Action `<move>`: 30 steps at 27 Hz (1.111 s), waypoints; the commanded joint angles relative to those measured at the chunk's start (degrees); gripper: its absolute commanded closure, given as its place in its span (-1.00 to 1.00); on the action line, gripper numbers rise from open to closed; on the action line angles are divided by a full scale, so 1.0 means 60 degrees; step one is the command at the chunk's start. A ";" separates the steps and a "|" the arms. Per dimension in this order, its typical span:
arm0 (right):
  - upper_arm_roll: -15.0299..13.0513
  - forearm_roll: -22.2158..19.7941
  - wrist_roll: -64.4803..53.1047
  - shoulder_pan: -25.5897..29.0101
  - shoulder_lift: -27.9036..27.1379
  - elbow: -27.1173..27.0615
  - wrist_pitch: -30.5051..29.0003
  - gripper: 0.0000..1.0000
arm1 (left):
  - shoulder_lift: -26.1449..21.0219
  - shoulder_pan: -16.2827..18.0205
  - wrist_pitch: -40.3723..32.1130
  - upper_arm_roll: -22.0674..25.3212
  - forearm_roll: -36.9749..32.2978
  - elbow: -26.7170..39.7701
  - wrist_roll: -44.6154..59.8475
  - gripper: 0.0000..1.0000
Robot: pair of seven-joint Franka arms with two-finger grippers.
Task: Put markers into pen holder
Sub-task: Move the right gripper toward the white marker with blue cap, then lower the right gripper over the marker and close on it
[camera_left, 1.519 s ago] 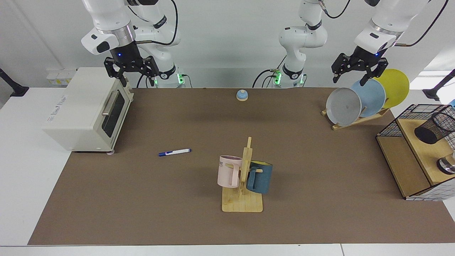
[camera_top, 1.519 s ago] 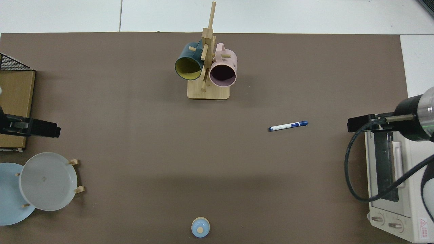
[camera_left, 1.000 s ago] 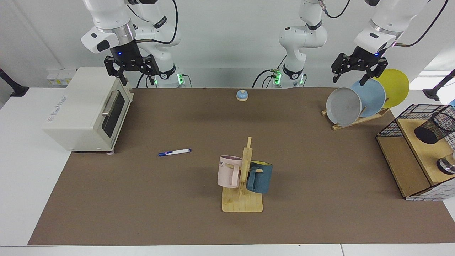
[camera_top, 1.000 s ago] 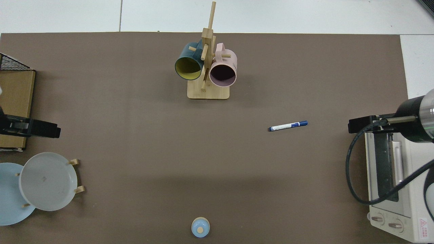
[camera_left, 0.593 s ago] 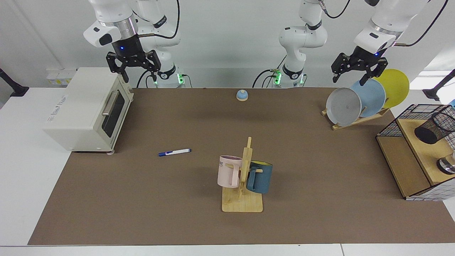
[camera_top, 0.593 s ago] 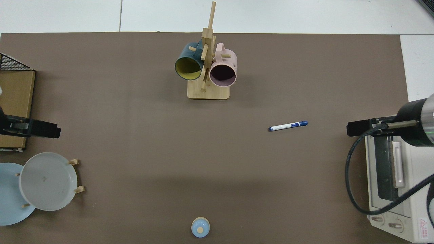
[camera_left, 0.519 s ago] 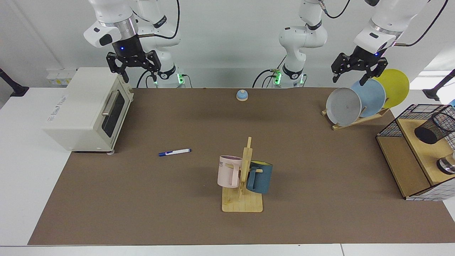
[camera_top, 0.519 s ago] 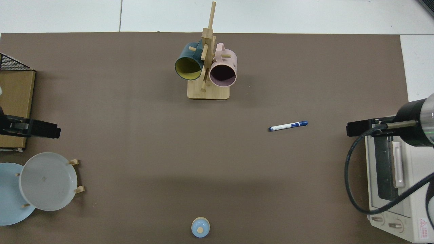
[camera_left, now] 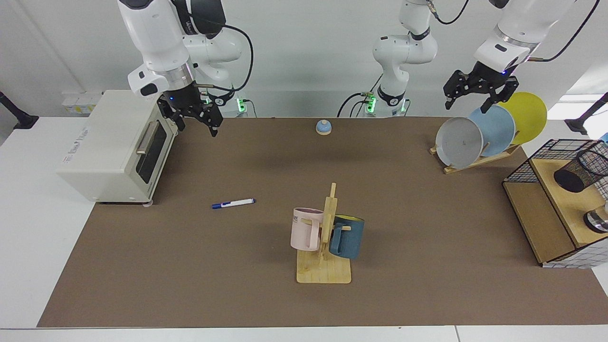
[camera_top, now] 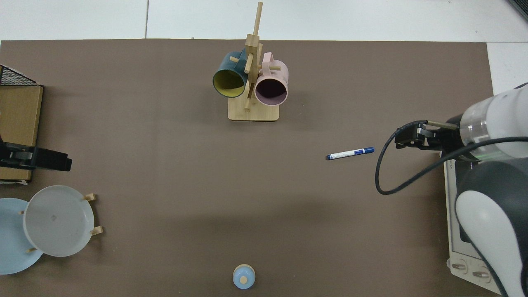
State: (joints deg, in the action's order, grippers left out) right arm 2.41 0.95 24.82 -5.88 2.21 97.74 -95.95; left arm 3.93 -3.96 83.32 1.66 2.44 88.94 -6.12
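The marker (camera_left: 233, 204) lies on the mat (camera_left: 237, 266) between toaster oven (camera_left: 114, 147) and mug rack (camera_left: 325, 237)

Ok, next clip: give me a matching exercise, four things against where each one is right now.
Things:
1. marker
2. pen holder
3. right gripper
4. left gripper

Places:
A. above the plate rack
B. flat on the mat, untouched
C. in the air beside the oven
D. tilted on the wooden shelf

Pairs: 1-B, 2-D, 3-C, 4-A
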 commanded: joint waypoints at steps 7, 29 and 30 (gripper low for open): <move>-0.0006 0.0121 0.4208 -0.0280 -0.1172 0.0497 -0.1863 -1.00 | 0.0283 0.0118 -0.0073 -0.0027 0.0004 0.0265 -0.0019 -1.00; -0.0021 0.0384 0.8035 -0.0178 -0.1891 0.3178 -0.5438 -1.00 | 0.0298 0.0132 -0.0102 -0.0013 0.0004 0.0323 0.0025 -1.00; -0.0021 0.0384 0.8210 -0.0163 -0.1906 0.3207 -0.5540 -1.00 | 0.0298 0.0132 -0.0102 0.0002 0.0004 0.0323 0.0025 -1.00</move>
State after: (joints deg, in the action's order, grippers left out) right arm 1.94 2.28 70.82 -7.61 -8.91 114.71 -126.10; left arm 4.02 -3.89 82.98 2.00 2.44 89.07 -6.10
